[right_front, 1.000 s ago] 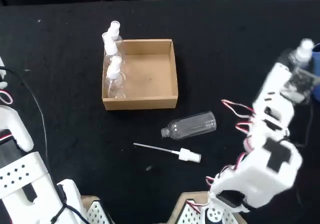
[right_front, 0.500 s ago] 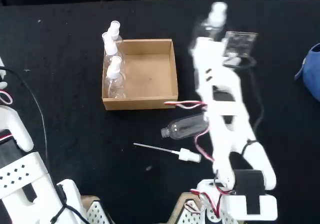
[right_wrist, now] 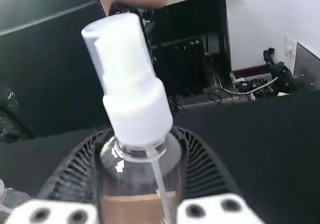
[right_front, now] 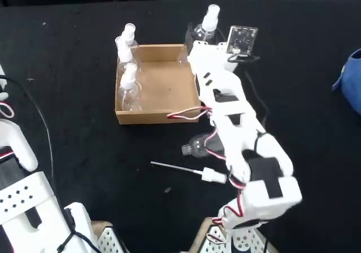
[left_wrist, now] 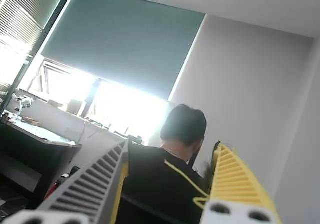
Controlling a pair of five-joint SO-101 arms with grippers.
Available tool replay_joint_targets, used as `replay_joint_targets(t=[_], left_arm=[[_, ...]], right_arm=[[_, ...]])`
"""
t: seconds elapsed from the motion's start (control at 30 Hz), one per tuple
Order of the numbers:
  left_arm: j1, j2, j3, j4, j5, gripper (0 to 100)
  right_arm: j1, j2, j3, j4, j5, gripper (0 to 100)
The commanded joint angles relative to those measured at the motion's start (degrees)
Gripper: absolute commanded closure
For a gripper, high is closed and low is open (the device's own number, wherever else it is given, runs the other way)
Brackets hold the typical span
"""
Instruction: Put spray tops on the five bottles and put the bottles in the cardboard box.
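Note:
The cardboard box [right_front: 169, 116] holds three capped bottles along its left wall: one [right_front: 128, 34], one [right_front: 123, 50] and one [right_front: 130, 79]. My right gripper [right_front: 198, 40] is over the box's far right corner, shut on an upright clear bottle [right_front: 206, 26] with a white spray top. The right wrist view shows this bottle [right_wrist: 131, 156] between the dark fingers [right_wrist: 200, 156]. An uncapped bottle [right_front: 196, 146] lies in front of the box, partly under the right arm. Beside it lies a loose spray top [right_front: 213, 176] with its thin tube. My left gripper [left_wrist: 165, 194] points up into the room, open.
The left arm's white base [right_front: 25, 208] sits at the table's near left corner. A blue object [right_front: 353, 78] pokes in at the right edge. The box's middle and right floor [right_front: 169, 87] is bare cardboard.
The right arm has swung from the table's right side leftward to the box's far right corner, carrying the capped bottle. The left arm and the lying bottle have not moved.

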Motion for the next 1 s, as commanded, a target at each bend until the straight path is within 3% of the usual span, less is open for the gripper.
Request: replay_joint_targets(t=[0.0,0.37,0.97], left_arm=[[0.66,-0.26,-0.66,-1.05,0.44,85],[0.22,-0.09,-0.84,-1.14,0.35,85],[0.13,-0.26,-0.75,-1.14,0.35,85]], right_arm=[[-1.32,2.77,-6.2,-4.66,-0.35,98.7],[-2.81,13.23,-8.57,-15.56,11.43,98.8],[-2.81,22.64,-12.18,-17.76,11.78,98.7]])
